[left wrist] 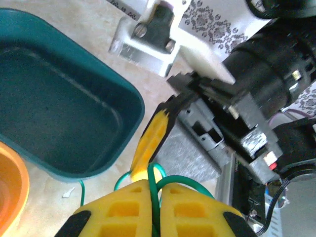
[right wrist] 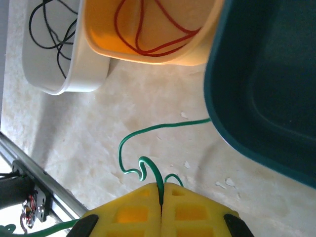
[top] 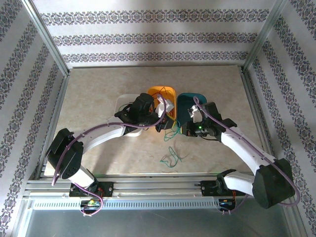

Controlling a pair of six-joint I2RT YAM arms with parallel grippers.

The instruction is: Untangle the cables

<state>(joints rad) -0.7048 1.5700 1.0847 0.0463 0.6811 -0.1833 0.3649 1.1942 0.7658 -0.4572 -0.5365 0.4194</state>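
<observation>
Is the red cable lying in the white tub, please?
No, the red cable lies in the orange tub, while the white tub holds a black cable.

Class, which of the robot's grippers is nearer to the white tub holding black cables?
Left. The left gripper sits just right of the white tub, by the orange tub; the right gripper is farther right, by the teal tub.

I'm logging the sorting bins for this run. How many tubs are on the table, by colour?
White tub: 1
Orange tub: 1
Teal tub: 1
Total: 3
</observation>
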